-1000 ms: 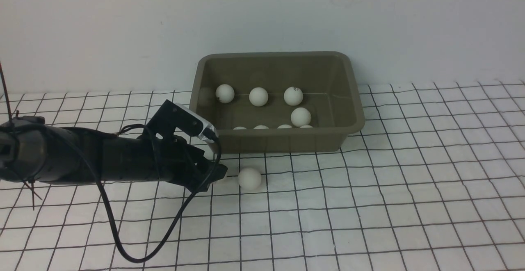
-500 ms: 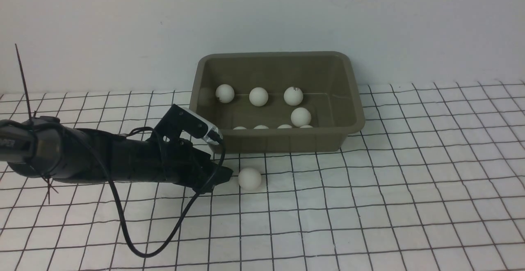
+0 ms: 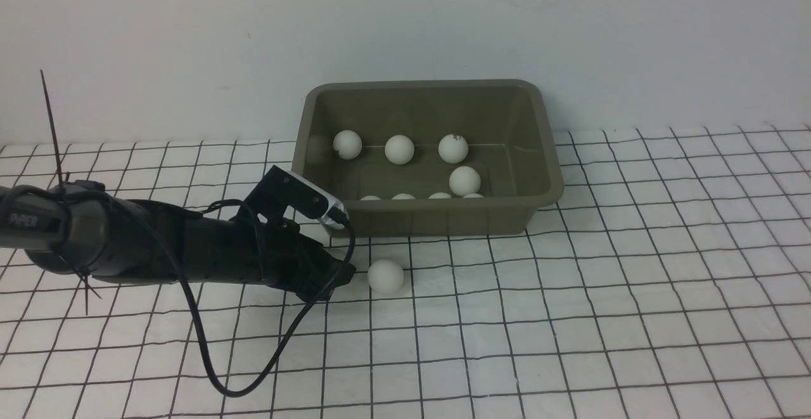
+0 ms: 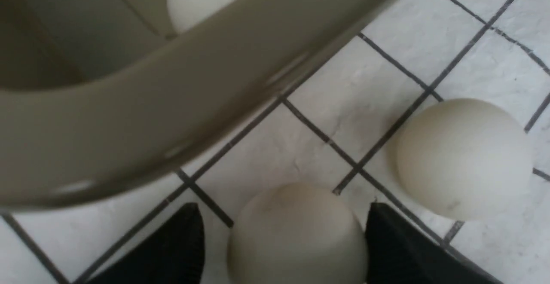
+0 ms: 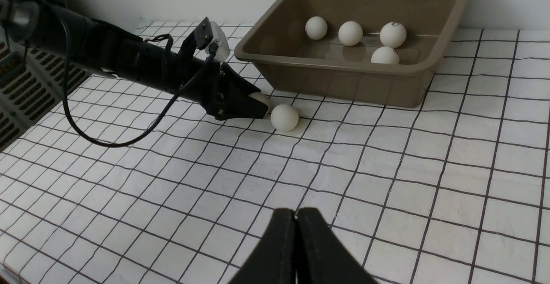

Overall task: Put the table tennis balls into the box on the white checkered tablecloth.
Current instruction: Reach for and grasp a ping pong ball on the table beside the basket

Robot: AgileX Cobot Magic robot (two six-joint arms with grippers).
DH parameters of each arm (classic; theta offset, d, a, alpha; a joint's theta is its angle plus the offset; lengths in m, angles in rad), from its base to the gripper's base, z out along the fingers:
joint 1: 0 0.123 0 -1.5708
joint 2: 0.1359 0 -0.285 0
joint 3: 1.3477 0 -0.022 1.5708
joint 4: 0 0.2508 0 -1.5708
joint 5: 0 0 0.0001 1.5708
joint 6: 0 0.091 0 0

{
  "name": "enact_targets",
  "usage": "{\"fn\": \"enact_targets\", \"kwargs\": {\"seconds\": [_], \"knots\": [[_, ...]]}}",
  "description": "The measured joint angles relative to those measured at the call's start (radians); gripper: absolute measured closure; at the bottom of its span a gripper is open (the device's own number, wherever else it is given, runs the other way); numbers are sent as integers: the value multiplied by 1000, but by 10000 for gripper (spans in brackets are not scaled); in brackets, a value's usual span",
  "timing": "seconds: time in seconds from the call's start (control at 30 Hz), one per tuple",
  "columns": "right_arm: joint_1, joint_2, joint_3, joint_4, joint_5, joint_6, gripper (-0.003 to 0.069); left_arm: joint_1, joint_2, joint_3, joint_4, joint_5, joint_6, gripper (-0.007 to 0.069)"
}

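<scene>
The olive-grey box (image 3: pixel 431 219) stands at the back of the white checkered tablecloth (image 3: pixel 570 317) and holds several table tennis balls (image 3: pixel 399 149). One loose ball (image 3: pixel 385 276) lies on the cloth in front of the box, also in the left wrist view (image 4: pixel 464 157) and the right wrist view (image 5: pixel 284 117). My left gripper (image 3: pixel 347 273) lies low on the cloth beside that ball, open. A second ball (image 4: pixel 296 232) sits between its fingers with a small gap on one side; in the front view that ball is hidden. My right gripper (image 5: pixel 295 219) is shut and empty above the near cloth.
The box's near wall (image 4: pixel 129 116) is close behind the left gripper's fingertips. A black cable (image 3: pixel 209 368) loops from the left arm down onto the cloth. A wall runs right behind the box.
My left arm has lowered its gripper a little beside the loose ball. The balls and the box have not moved.
</scene>
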Motion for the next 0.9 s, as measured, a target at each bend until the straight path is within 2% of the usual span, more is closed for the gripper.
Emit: {"fn": "enact_targets", "kwargs": {"seconds": [0.13, 0.17, 0.53, 0.7, 0.9], "knots": [[0, 0, 0, 0, -3, 0, 676, 0, 0, -1, -1, -1, 0, 232], [0, 0, 0, 0, -4, 0, 676, 0, 0, -1, -1, -1, 0, 265], [0, 0, 0, 1, -5, 0, 676, 0, 1, -3, -3, -1, -35, 270], [0, 0, 0, 1, -5, 0, 676, 0, -101, 7, 9, -18, -138, 270], [0, 0, 0, 1, -7, 0, 676, 0, -302, 146, 250, -47, -356, 270]]}}
